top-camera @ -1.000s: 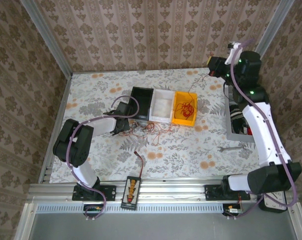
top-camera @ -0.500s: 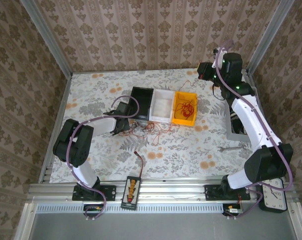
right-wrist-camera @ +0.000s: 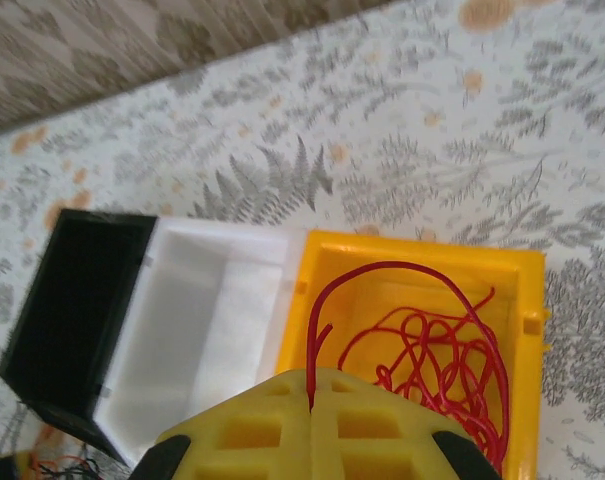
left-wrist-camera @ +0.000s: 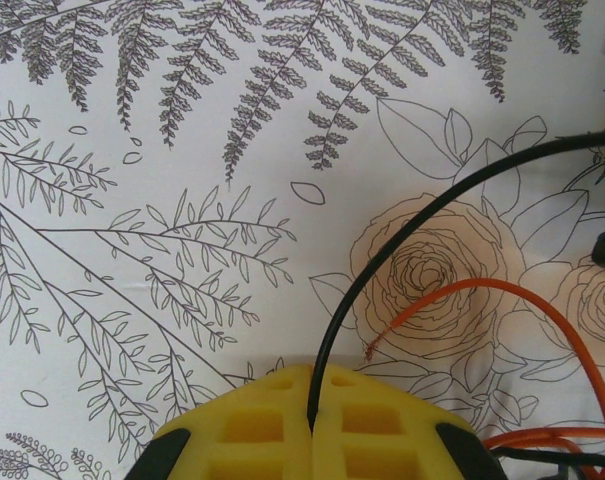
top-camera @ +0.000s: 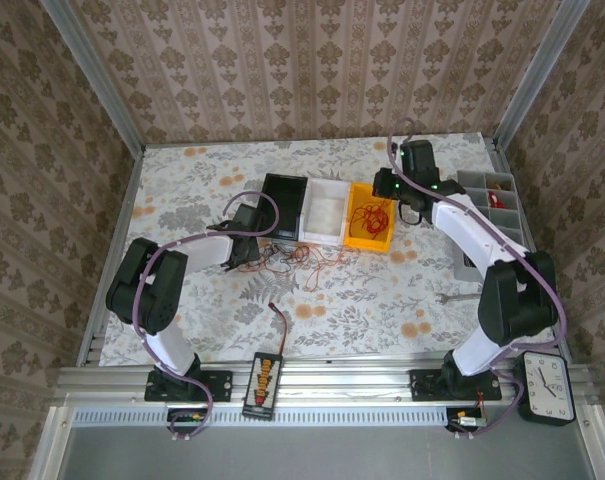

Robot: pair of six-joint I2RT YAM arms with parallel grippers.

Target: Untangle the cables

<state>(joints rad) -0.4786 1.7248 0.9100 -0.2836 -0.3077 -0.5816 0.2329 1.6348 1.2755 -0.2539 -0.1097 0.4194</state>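
Checking in from the remote desk. My left arm is folded low, elbow out near the left edge of the table. Its forearm stretches right along the floral cloth, so the left gripper (left-wrist-camera: pixel 312 425) sits at the left end of the tangle of cables (top-camera: pixel 292 255), just on the near side of the black bin (top-camera: pixel 282 205). On the wrist cam its yellow pads are pressed together with a black cable (left-wrist-camera: pixel 402 230) pinched in the seam. That cable arcs away to the right, and the bare end of an orange-red cable (left-wrist-camera: pixel 482 283) lies just beside it.

The right arm is reaching way out, elbow up on the right side, forearm angled far-left, wrist tipped down over the far right corner of the yellow bin (top-camera: pixel 368 246). The right gripper (right-wrist-camera: pixel 310 400) is clamped too, on a single red cable (right-wrist-camera: pixel 402 263) that loops up and over the bunch of red cables (right-wrist-camera: pixel 437 365) lying in that bin. The white bin (right-wrist-camera: pixel 212 300) sits between the black and yellow ones.
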